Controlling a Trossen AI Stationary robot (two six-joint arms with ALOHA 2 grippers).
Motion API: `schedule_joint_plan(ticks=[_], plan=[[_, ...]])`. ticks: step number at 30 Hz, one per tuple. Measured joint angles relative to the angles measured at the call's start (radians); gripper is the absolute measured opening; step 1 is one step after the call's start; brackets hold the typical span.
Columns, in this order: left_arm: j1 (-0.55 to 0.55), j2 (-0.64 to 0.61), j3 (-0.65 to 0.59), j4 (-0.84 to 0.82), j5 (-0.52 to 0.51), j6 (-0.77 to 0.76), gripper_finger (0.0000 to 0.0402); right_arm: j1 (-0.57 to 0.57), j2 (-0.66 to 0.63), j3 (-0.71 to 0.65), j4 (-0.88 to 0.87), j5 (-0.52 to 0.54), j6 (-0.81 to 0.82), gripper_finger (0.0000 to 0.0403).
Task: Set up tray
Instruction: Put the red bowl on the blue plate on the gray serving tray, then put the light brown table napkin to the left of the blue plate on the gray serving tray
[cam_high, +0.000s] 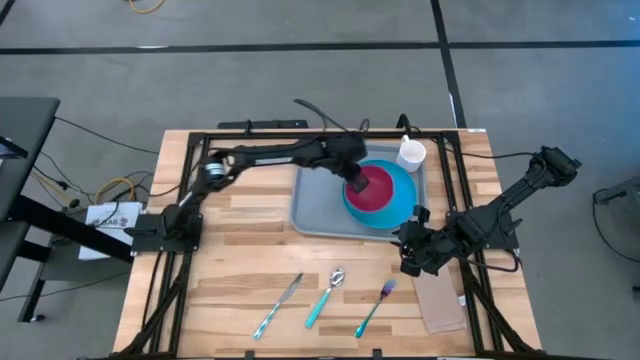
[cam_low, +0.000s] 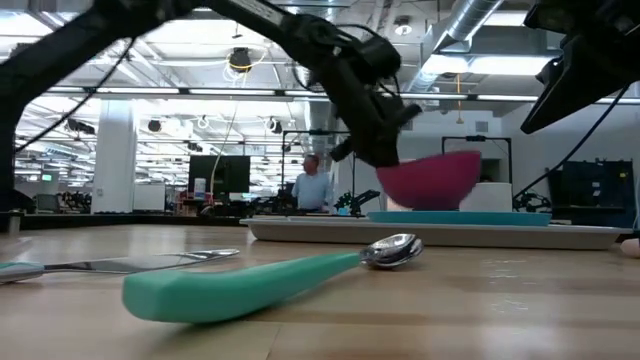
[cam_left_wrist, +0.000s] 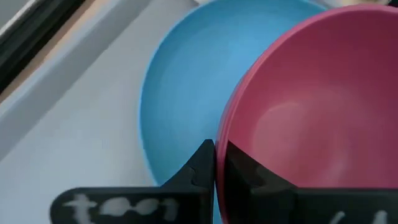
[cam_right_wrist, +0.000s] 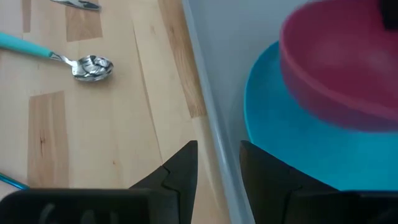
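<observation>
Reaching across the tray (cam_high: 318, 205) — left hand (cam_high: 355, 184) pinches the pink bowl's (cam_high: 378, 187) rim.

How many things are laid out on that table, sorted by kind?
Trays: 1, the tray
Plates: 1, the blue plate
Bowls: 1, the pink bowl, held at its rim by the left tool
Cups: 1, the white cup
Cutlery: 3, the knife, spoon, fork
Napkins: 1, the tan napkin
Total: 8

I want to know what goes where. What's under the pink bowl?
The pink bowl, gripped at its rim by the left gripper, sits over the blue plate on the tray. The plate's middle is hidden beneath it.
</observation>
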Motion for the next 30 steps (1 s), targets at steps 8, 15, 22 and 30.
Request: schedule_joint_plan(ticks=[8, 15, 22, 30], plan=[[-0.011, 0.153, 0.229, -0.032, 0.051, 0.053, 0.0014, 0.0, 0.0, 0.0, -0.007, -0.001, 0.0, 0.0114], [-0.003, 0.16, 0.243, -0.044, 0.046, 0.068, 0.0054, 0.0, 0.0, 0.0, -0.012, -0.001, 0.0, 0.0114], [-0.003, 0.16, 0.242, -0.048, -0.066, 0.078, 0.0077, 0.0, 0.0, 0.0, -0.012, -0.001, 0.001, 0.0114], [0.002, 0.158, 0.242, -0.033, -0.03, 0.096, 0.0073, 0.0, 0.0, 0.0, -0.013, -0.001, 0.0, 0.0114]])
